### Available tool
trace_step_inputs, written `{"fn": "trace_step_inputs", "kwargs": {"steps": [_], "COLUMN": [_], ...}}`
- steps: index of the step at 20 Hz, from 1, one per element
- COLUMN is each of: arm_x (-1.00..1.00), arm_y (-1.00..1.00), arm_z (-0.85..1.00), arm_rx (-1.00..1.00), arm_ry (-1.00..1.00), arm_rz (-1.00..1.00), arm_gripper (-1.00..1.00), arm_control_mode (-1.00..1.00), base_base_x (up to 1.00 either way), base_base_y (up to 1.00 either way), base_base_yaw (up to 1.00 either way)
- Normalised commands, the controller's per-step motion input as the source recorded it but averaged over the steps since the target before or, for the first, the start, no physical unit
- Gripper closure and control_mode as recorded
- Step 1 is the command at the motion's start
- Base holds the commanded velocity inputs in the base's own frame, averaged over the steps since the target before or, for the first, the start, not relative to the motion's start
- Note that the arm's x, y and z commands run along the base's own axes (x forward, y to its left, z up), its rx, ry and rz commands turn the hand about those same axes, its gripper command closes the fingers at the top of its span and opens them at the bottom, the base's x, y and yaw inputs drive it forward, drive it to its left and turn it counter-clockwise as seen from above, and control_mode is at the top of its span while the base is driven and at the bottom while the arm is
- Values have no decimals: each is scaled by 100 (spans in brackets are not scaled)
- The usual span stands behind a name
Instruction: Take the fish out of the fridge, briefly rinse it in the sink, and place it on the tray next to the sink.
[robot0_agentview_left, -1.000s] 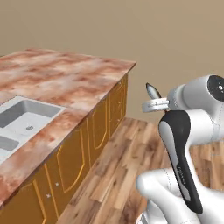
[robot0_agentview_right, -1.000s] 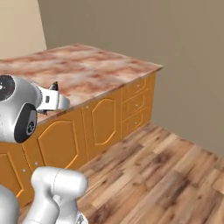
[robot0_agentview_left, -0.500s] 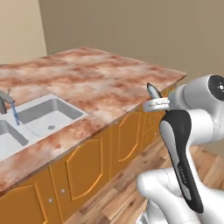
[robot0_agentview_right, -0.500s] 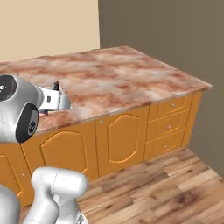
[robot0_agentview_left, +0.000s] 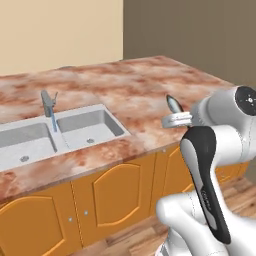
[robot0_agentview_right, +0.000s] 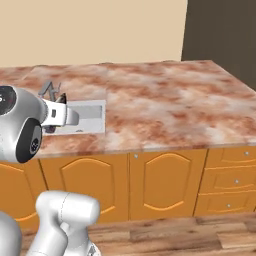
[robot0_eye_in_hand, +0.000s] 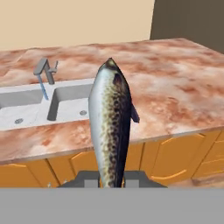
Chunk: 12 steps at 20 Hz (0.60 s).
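Observation:
My gripper (robot0_eye_in_hand: 112, 177) is shut on the fish (robot0_eye_in_hand: 110, 127), a speckled silver-grey fish that stands upright between the fingers in the hand view. In the left base view the fish's pointed tip (robot0_agentview_left: 174, 103) rises above the gripper (robot0_agentview_left: 176, 119), which hangs in front of the counter's edge, to the right of the sink (robot0_agentview_left: 100, 109). The double-basin steel sink (robot0_eye_in_hand: 54, 97) lies left of and beyond the fish. Its grey faucet (robot0_agentview_left: 48, 102) lets a thin blue stream fall. The fridge and the tray are out of view.
A long marbled reddish counter (robot0_agentview_left: 150, 85) runs across, with orange cabinet doors (robot0_agentview_left: 117, 192) and drawers (robot0_agentview_right: 225, 175) below it. Wooden floor (robot0_agentview_right: 200, 232) lies in front. A beige wall meets a dark wall (robot0_agentview_right: 220, 30) behind the counter.
The whole picture has shifted as the base drove: the sink and faucet have slid into fuller view. The gripper stays shut on the fish, held the same way.

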Motion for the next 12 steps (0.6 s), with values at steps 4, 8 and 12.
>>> {"fn": "trace_step_inputs", "kwargs": {"steps": [4,8,12], "arm_x": [0,0,0], "arm_y": [0,0,0], "arm_z": [0,0,0], "arm_rx": [0,0,0], "arm_ry": [0,0,0], "arm_rz": [0,0,0], "arm_gripper": [100,100,100], "arm_control_mode": [100,100,100], "base_base_x": [10,39,31], "base_base_y": [-64,-13,2], "base_base_yaw": [29,8,31]}}
